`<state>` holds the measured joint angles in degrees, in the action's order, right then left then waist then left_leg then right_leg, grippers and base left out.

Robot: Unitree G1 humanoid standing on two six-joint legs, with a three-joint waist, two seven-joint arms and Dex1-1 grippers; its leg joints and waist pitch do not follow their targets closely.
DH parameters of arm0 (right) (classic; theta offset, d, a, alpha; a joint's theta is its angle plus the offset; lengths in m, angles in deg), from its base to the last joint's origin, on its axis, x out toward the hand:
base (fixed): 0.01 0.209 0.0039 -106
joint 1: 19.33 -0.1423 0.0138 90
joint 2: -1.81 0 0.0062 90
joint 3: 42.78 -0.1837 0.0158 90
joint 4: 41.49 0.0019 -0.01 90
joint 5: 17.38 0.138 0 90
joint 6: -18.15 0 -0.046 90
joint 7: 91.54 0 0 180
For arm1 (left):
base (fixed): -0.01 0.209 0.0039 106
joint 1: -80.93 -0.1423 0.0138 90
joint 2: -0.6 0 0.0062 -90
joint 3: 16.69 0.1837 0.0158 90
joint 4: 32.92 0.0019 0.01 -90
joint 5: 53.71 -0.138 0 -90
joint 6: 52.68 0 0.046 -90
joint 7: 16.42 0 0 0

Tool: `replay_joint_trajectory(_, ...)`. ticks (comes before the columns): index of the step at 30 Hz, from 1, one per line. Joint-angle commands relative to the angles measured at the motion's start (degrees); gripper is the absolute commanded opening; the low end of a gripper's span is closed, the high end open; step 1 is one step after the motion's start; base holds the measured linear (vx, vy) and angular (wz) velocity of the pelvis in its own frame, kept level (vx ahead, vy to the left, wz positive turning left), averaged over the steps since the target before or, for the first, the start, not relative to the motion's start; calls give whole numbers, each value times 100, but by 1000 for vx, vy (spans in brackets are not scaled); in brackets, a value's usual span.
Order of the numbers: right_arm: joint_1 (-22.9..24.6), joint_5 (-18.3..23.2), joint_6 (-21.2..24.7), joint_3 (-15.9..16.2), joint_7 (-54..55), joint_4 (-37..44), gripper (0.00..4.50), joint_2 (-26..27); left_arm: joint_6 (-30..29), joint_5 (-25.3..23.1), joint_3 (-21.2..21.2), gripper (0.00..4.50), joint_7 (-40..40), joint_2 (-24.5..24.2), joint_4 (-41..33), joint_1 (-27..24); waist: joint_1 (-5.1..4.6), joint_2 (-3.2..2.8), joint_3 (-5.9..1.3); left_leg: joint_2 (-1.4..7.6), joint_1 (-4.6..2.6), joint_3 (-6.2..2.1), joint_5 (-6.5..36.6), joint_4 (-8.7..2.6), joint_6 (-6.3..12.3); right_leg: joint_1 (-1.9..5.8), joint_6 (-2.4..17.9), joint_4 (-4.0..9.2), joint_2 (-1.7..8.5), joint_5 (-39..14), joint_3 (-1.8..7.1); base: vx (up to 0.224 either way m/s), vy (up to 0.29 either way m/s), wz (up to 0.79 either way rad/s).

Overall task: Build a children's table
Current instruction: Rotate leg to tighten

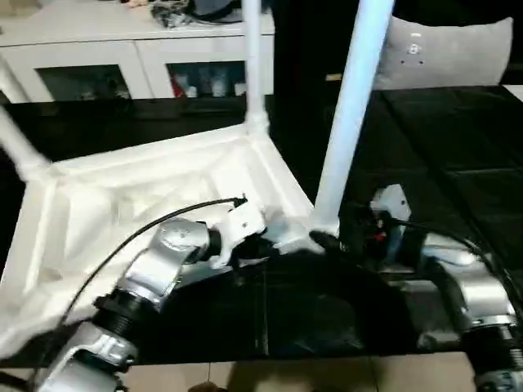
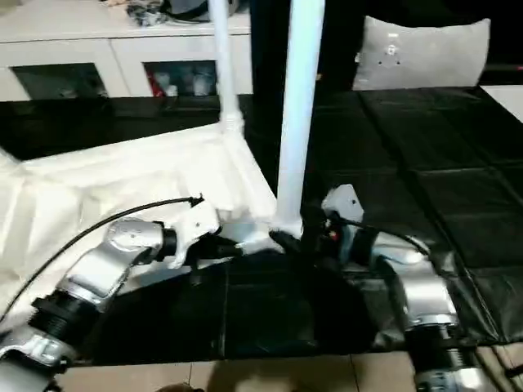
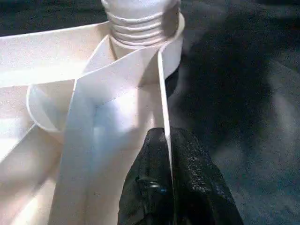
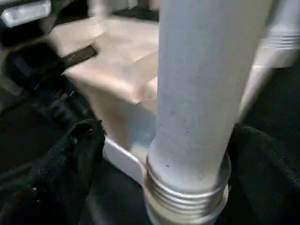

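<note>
Watching the near-right corner of the upturned tabletop [image 1: 155, 196] is your first job, because that is where trouble would start: the leg [image 1: 353, 106] standing in that corner socket [image 4: 187, 197] shows its screw rings above the collar in the right wrist view, so you should judge it as possibly not fully seated. Your right gripper [image 4: 159, 154] has its black fingers [image 4: 70, 154] spread wide on either side of the leg's base, gripping nothing, so nothing but the thread steadies that tall leg; a brush from the forearm could tip it or cross the thread. Your left gripper [image 3: 168, 187] is clamped shut on the thin side wall of the tabletop just beside the same corner, and a pull there could drag the light plastic top across the mat or flex the rim. A second leg [image 1: 253, 57] stands upright at the far-right corner, and another leg [image 1: 16, 139] rises slanting at the far-left corner, so a shove of the top would swing them all. The tabletop lies ribs up on a black padded floor mat [image 1: 441, 163] of square tiles, whose near edge meets pale floor. Behind stands a white cabinet [image 1: 122, 57] with glass doors and clutter on top, and a grey cushion [image 1: 449, 49] lies at the mat's far right.
</note>
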<state>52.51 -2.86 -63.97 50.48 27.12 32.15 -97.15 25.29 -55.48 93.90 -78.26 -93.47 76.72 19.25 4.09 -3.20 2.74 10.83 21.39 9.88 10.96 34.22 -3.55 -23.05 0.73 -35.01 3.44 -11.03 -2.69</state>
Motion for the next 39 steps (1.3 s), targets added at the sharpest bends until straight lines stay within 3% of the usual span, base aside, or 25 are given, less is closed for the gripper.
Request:
replay_joint_trajectory(1, -115, -30, -121, 167, -353, -35, 447, -92, 253, -13, 296, 0, -457, -73, -151, 7, 24, 73, -368, 213, -44, -47, 835, -350, 533, 302, 1360, 423, 411, -831, 215, 0, 0, 0)
replay_joint_trajectory(5, -149, 65, -42, 265, -828, -37, 447, -259, 427, 38, 406, 0, -748, -185, -164, -17, 138, 78, -371, 234, -54, -45, 809, -349, 525, 299, 1365, 396, 420, -818, 223, 0, 0, 0)
replay_joint_trajectory(7, -154, 137, 38, 324, -1138, -14, 420, -348, 543, 78, 488, 0, -1000, -277, -198, -50, 175, 105, -367, 231, -49, -43, 811, -350, 521, 307, 1344, 394, 428, -874, 223, 0, 0, 0)
replay_joint_trajectory(14, -103, 290, 187, 520, -1664, 87, 359, -522, 787, 97, 589, 0, -1309, -436, -158, -82, 223, 98, -367, 234, -50, -45, 836, -353, 456, 291, 1279, 401, 420, -1015, 223, 0, 0, 0)
replay_joint_trajectory(19, -33, 320, 255, 555, -1809, 173, 301, -550, 848, 140, 583, 0, -1414, -487, -108, -74, 227, 99, -374, 227, -47, -44, 807, -348, 444, 294, 1287, 398, 418, -966, 220, 0, 0, 0)
replay_joint_trajectory(30, 162, 399, 392, 640, -1834, 334, 234, -495, 724, 239, 570, 0, -1441, -491, -177, -130, 242, 97, -376, 227, -47, -45, 824, -349, 414, 297, 1274, 396, 416, -986, 222, 0, 0, 0)
replay_joint_trajectory(35, 308, 521, 592, 624, -1639, 509, 219, -353, 489, 370, 478, 0, -1334, -387, -305, -228, 228, 96, -355, 234, -55, -49, 945, -371, 379, 295, 1208, 429, 430, -1255, 224, 0, 0, 0)
replay_joint_trajectory(36, 304, 484, 757, 584, -1257, 528, 219, -201, 319, 434, 415, 0, -1213, -314, -369, -260, 212, 91, -344, 228, -62, -52, 1009, -385, 344, 291, 1181, 446, 423, -1407, 222, 0, 0, 0)
replay_joint_trajectory(37, 270, 378, 860, 541, -825, 491, 214, -30, 155, 479, 362, 0, -1076, -247, -420, -278, 205, 45, -343, 229, -67, -55, 1029, -388, 315, 271, 1191, 438, 426, -1442, 227, 0, 0, 0)
replay_joint_trajectory(39, 195, 237, 994, 494, -346, 387, 212, 154, 13, 465, 325, 0, -899, -172, -447, -280, 154, 58, -309, 213, -77, -61, 1257, -422, 204, 263, 1120, 492, 417, -1803, 218, 0, 0, 0)
